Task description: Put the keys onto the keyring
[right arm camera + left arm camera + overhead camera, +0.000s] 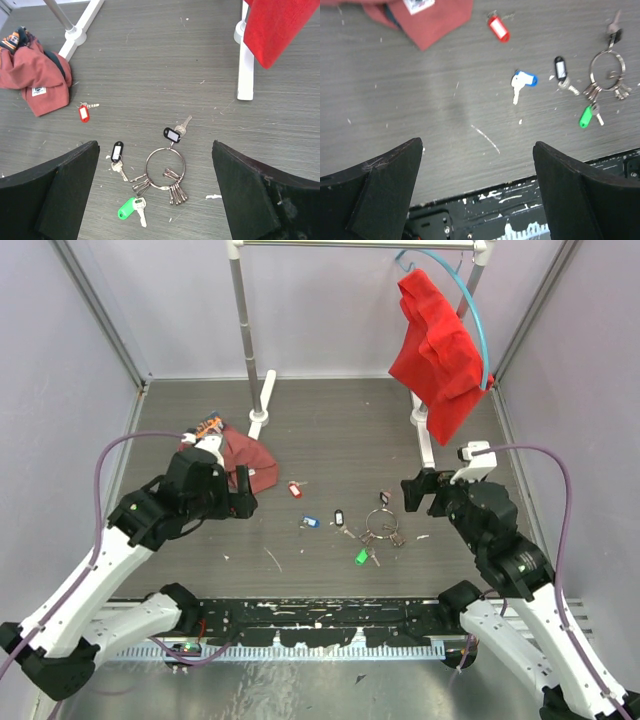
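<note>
Hovering spread and empty, the right pincer (423, 498) stood just right of the ring (165, 168). The ring lay flat on the bench (340, 430), with a bunch of small metal clasps along its near edge. In the right wrist view it sat straight ahead, centred between the two fingers, so I judged that arm the nearer one.

The left pincer (243, 502), likewise spread and holding nothing, hung well to the left, closer to the red key (498, 27) and blue key (525, 81). A black key (117, 151) lay loose just left of the ring, its long axis running roughly near to far. A green key (127, 208) lay nearer the arms (a second black tag touched the ring's far edge; threaded or not, I could not tell).

The bench was dark, grained and flat. The rack (243, 330) stood well apart from the keys, and a maroon cloth lay close beside the red key.
</note>
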`<state>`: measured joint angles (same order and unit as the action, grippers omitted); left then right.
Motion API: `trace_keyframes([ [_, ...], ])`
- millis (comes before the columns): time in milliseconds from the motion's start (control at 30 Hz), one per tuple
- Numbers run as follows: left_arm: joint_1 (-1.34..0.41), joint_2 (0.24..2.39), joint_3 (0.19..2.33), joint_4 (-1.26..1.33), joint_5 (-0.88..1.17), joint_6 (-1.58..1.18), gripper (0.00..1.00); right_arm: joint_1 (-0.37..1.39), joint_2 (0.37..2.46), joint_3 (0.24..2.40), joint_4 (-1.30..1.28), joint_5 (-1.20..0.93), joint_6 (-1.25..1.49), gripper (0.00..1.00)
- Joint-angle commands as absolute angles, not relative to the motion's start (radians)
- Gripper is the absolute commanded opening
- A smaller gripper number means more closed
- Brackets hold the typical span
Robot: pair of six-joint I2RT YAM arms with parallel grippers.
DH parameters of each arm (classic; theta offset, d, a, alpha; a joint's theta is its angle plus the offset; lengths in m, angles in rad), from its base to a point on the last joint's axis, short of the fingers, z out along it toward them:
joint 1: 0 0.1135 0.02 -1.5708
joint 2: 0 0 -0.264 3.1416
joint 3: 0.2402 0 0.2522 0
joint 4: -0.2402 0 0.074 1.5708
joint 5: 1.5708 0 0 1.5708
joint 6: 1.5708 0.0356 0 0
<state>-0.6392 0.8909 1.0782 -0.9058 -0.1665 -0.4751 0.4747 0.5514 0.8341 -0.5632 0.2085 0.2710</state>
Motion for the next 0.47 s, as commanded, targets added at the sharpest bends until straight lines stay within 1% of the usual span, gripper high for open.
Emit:
trace_keyframes([
  [0, -0.636, 0.913, 1.049, -0.998, -0.191, -0.589, 0.98, 0.472, 0.486, 0.837, -0.539, 0.195, 0.263, 1.00],
  [100, -0.636, 0.865, 0.994, -0.952, -0.239, -0.606, 0.98, 0.473, 0.471, 0.833, -0.538, 0.187, 0.257, 1.00],
  [233, -0.637, 0.773, 0.900, -0.861, -0.265, -0.547, 0.98, 0.473, 0.461, 0.821, -0.544, 0.192, 0.252, 1.00],
  [433, -0.637, 0.799, 0.887, -0.861, -0.296, -0.492, 0.98, 0.474, 0.454, 0.807, -0.536, 0.193, 0.239, 1.00],
])
